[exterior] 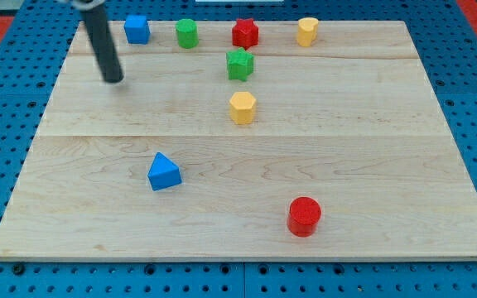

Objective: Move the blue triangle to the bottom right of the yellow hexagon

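The blue triangle (163,172) lies on the wooden board at the lower left of centre. The yellow hexagon (243,108) sits near the middle, up and to the right of the triangle. My tip (115,79) is at the upper left of the board, well above and left of the blue triangle, touching no block. The dark rod rises from it toward the view's top edge.
Along the top stand a blue cube (137,29), a green cylinder (187,33), a red star (244,33) and a yellow block (307,31). A green star (239,64) sits just above the hexagon. A red cylinder (304,216) stands at the lower right. The wooden board (387,165) lies on a blue pegboard.
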Action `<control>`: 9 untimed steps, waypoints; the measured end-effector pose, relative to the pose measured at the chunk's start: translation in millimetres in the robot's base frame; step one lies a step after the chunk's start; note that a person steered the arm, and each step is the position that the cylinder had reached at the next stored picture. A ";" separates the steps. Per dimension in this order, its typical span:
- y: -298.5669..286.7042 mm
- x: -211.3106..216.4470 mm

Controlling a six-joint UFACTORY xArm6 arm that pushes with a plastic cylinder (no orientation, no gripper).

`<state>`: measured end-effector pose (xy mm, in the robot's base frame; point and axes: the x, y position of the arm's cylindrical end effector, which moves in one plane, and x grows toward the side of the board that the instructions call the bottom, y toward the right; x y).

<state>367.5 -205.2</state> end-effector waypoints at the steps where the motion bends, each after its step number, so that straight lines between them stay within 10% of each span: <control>1: -1.4 76.0; 3: 118.2 171.8; 9: 160.0 102.4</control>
<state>470.0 -45.1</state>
